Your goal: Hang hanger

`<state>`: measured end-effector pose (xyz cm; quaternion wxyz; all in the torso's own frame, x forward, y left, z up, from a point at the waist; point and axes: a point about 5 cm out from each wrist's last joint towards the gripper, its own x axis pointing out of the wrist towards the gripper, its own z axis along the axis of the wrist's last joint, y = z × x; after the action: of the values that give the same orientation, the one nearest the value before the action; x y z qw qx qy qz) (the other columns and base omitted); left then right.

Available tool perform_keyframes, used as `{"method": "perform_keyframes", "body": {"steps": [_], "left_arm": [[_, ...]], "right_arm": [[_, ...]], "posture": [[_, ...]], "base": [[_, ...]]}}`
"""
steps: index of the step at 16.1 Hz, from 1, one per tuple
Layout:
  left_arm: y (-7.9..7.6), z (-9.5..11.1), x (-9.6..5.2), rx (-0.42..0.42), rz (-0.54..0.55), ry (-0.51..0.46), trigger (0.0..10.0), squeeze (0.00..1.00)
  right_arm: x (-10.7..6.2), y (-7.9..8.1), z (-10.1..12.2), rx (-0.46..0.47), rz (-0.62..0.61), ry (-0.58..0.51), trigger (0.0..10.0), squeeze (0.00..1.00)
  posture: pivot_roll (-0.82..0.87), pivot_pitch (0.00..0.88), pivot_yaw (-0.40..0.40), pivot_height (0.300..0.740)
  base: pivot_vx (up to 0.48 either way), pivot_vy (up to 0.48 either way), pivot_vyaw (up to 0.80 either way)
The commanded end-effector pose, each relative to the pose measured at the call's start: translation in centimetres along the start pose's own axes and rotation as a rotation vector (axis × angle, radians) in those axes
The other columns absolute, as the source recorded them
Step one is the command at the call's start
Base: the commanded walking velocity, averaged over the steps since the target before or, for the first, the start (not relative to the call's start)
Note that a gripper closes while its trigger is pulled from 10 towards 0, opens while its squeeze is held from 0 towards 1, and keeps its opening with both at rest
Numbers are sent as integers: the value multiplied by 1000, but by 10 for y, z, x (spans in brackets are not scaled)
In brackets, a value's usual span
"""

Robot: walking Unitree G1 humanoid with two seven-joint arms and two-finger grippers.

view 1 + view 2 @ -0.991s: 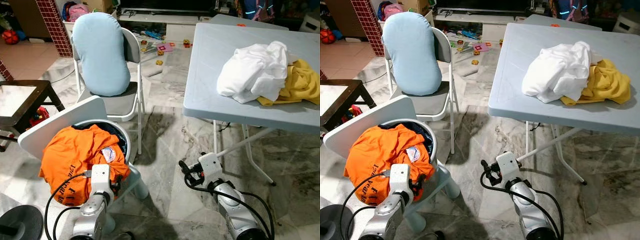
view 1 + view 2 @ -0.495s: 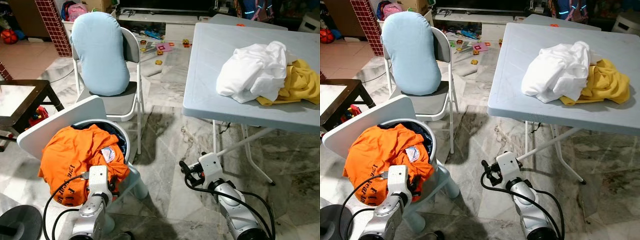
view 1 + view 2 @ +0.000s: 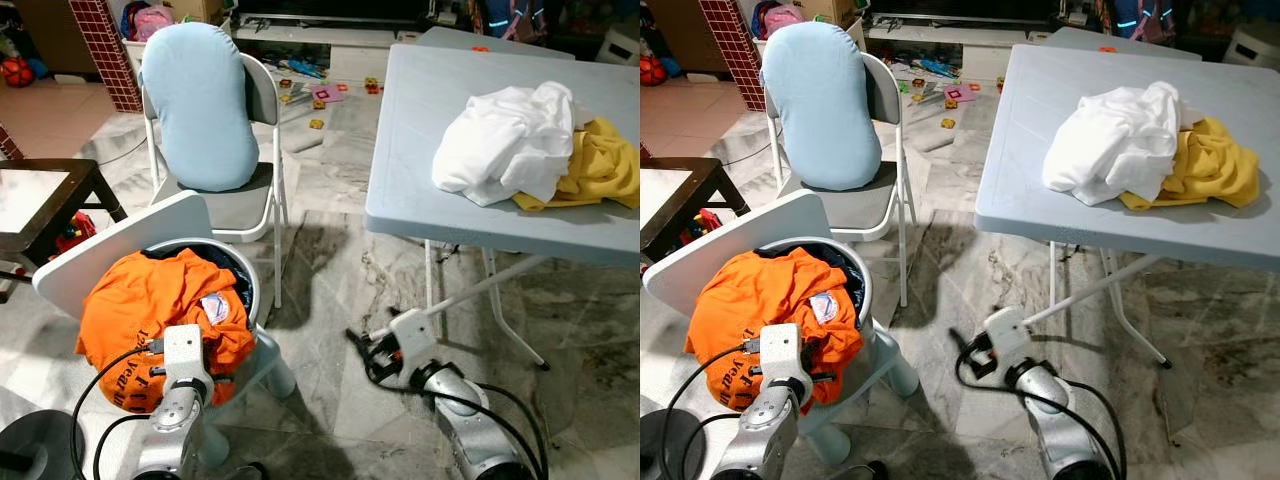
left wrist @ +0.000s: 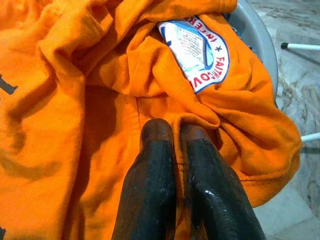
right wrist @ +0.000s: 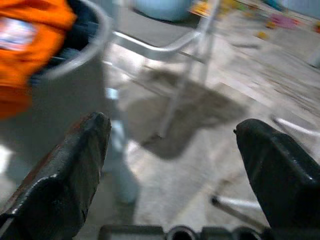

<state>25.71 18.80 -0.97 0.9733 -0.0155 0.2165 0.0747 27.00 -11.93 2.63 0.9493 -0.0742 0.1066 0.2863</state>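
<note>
Over the orange shirt (image 4: 75, 100), the left pincer (image 4: 172, 132) has its two black fingers pressed together, tips resting at a fold of the cloth just below the round printed label (image 4: 197, 52); whether any fabric is caught between them cannot be told. The shirt is heaped over the rim of a grey round basket (image 3: 262, 345), with the white backrest of the chair it stands on behind it. Beside the basket, low over the marble floor (image 3: 330, 260), the right pincer (image 5: 172, 145) points toward the basket with its fingers spread wide apart and nothing between them. Beyond the basket stands a folding chair (image 3: 268, 130) with a pale blue cushion (image 3: 200, 105) leaning on its back. To the right of the basket is the grey desk (image 3: 430, 130), carrying a white garment (image 3: 505, 140) bunched against a yellow garment (image 3: 595, 165). No hanger can be made out.
</note>
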Motion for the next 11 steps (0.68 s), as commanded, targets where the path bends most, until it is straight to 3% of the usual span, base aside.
{"method": "perform_keyframes", "body": {"steps": [1,3,6,8,10,11], "left_arm": [[3,0,-2,38,16,-13,0,0],[7,9,-2,127,54,-81,0,0],[12,52,0,316,76,-295,0,0],[12,68,1,331,89,-357,0,0],[12,105,3,403,80,-483,0,0],[11,114,3,447,70,-515,0,0]], "right_arm": [[-2,5,3,-2,87,-16,10000,0],[-5,7,-1,-13,152,14,10000,0],[-6,3,-7,-13,129,43,10000,0],[-5,5,-7,-21,137,48,10000,0],[-3,8,-7,-35,141,47,10000,0],[-3,8,-7,-36,137,45,10000,0]], "posture": [[17,89,-15,740],[19,88,-13,740],[29,86,-13,740],[32,85,-11,740],[34,83,-9,740],[35,83,-8,740]], "base": [[0,0,0],[0,0,0],[0,0,0],[0,0,0],[0,0,0],[0,0,0]]}}
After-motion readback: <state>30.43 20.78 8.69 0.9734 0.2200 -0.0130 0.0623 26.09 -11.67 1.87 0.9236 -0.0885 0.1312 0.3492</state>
